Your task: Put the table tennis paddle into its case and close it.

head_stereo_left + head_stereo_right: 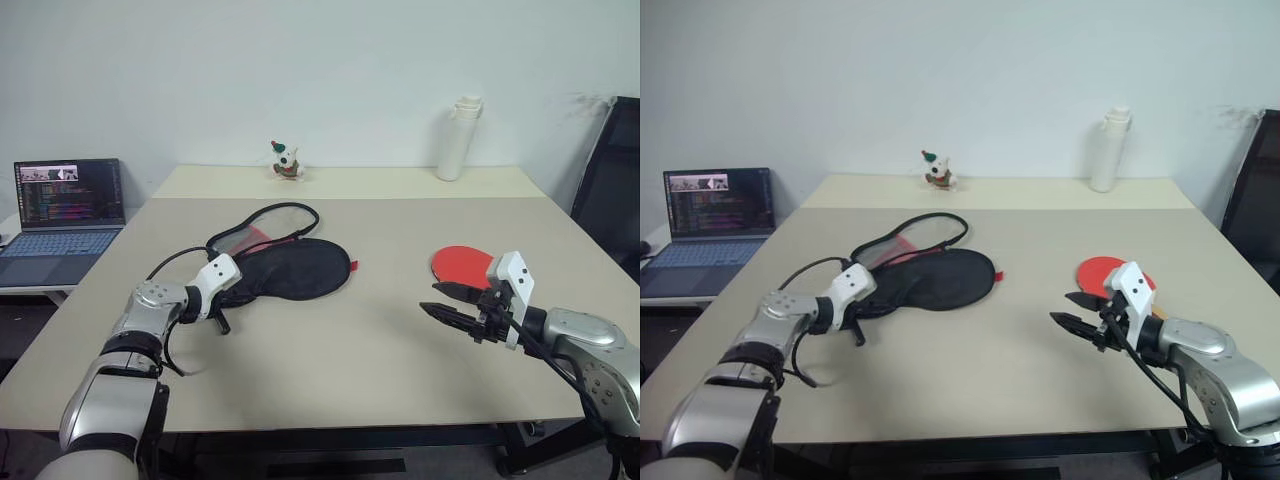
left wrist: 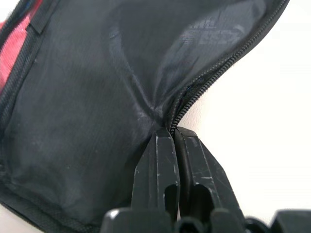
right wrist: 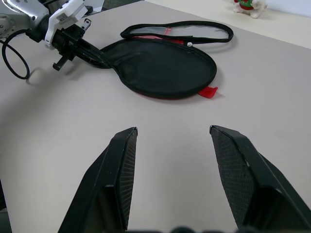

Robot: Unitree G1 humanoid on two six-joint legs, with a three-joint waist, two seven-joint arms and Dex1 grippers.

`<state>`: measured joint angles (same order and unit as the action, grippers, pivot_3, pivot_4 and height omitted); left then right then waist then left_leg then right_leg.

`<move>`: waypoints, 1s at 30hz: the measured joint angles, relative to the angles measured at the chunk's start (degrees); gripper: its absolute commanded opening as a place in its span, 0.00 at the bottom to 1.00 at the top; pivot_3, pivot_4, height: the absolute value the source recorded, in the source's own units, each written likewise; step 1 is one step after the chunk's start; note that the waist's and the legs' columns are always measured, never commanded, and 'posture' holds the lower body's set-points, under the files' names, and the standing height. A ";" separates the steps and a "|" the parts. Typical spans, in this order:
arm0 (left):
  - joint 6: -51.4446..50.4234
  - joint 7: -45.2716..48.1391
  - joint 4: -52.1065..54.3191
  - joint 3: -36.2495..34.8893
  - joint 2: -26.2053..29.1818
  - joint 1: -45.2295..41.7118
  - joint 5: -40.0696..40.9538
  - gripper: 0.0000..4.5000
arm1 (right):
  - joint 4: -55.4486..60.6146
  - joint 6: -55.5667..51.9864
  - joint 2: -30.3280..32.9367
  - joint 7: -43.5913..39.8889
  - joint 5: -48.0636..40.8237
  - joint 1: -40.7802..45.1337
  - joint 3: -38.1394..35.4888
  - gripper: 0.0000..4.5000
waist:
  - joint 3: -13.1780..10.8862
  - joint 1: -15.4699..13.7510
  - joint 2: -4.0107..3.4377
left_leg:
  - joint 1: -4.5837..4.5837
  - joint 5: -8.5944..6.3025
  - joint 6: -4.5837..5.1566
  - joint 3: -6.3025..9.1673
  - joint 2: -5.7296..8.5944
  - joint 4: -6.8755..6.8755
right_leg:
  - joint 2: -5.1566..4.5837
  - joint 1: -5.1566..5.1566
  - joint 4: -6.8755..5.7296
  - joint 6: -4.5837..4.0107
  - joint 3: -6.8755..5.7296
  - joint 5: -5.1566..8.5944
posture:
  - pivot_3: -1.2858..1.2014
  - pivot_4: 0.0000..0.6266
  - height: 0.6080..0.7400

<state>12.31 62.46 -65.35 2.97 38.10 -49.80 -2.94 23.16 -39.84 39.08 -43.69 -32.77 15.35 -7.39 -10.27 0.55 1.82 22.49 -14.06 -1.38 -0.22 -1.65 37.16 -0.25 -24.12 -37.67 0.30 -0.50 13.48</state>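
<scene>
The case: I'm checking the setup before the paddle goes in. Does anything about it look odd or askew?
Nothing damaged. The case lies unzipped on the table, its flap folded back. The left claw is shut on its narrow end, bunching the black fabric there. The paddle lies apart, near the right claw.

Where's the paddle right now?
The paddle lies flat on the table's right side, just beyond the right end effector and well right of the case.
</scene>
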 measured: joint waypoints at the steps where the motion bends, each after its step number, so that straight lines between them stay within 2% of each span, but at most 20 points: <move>1: -2.25 1.04 2.17 -0.55 -0.06 1.11 1.15 0.00 | -0.06 0.00 0.10 0.02 0.01 0.00 -0.21 0.59 | 0.00 0.00 0.00 | 0.01 0.00 0.00 0.01 0.00 0.00 | -0.01 0.00 -0.02 0.00 0.00 0.00 | 0.52 0.24 1.00; 3: -10.80 2.76 10.14 -2.05 -0.72 4.73 4.55 0.00 | -0.10 0.00 0.60 0.04 0.01 -0.09 -0.73 0.59 | 0.00 -0.03 0.00 | 0.02 0.00 0.00 0.03 -0.03 0.00 | -0.07 0.00 -0.03 0.00 0.01 0.00 | 0.52 0.24 1.00; 6: -33.95 1.48 32.88 -4.55 -6.06 13.56 14.10 0.00 | -0.08 -0.02 1.21 0.19 -0.03 -0.98 -2.47 0.59 | 0.00 -0.39 0.00 | 0.16 0.01 -0.01 0.17 -0.07 0.06 | -0.35 -0.01 -0.08 0.01 0.02 0.01 | 0.52 0.24 1.00; 9: -53.76 -6.66 49.83 -6.12 -14.18 16.09 22.67 0.00 | 0.12 -0.19 1.21 0.37 -0.08 -1.50 -2.71 0.59 | -0.01 -0.87 0.02 | 0.49 -0.02 -0.01 0.46 -0.01 0.62 | -0.42 0.00 -0.15 0.04 -0.11 0.01 | 0.52 0.24 1.00; 12: -65.06 -17.78 57.17 -9.04 -22.89 12.83 27.46 0.00 | 0.42 -0.55 1.20 0.47 -0.15 -1.61 -2.72 0.59 | -0.02 -0.76 0.03 | 0.39 -0.02 0.02 0.36 0.09 0.81 | -0.41 0.10 -0.16 0.20 -0.08 -0.07 | 0.52 0.24 1.00; 17: -67.83 -29.93 56.36 -10.98 -32.06 8.16 28.09 0.00 | 0.47 -0.94 1.23 1.06 -0.18 -1.82 -2.77 0.59 | -0.02 -0.12 0.03 | 0.03 -0.02 0.02 0.15 0.18 0.79 | -0.26 0.31 -0.17 0.24 -0.01 -0.10 | 0.52 0.24 1.00; 24: -64.42 -34.13 53.26 -6.96 -34.56 7.95 26.18 0.00 | 0.89 -3.09 1.18 3.67 -0.59 -1.93 -2.81 0.59 | -0.02 -0.03 0.03 | 0.17 -0.02 0.02 0.18 0.13 0.73 | -0.08 0.18 -0.14 0.19 0.08 -0.08 | 0.52 0.24 1.00; 30: -62.65 -32.90 53.35 -5.58 -32.64 8.91 26.19 0.48 | 1.33 -3.28 1.02 5.09 -0.67 -2.91 -2.88 0.59 | -0.02 -0.15 0.03 | 0.23 -0.02 0.02 0.17 0.14 0.74 | -0.09 0.11 -0.15 0.19 0.06 -0.08 | 0.52 0.24 1.00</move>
<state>-50.34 29.56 -12.00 -2.61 5.46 -40.89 23.25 24.49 -43.12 40.10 -38.59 -33.43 12.44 -10.26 -10.29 0.40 1.85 22.72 -14.08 -1.36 -0.06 -1.51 37.90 -0.34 -24.01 -37.81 0.49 -0.44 13.40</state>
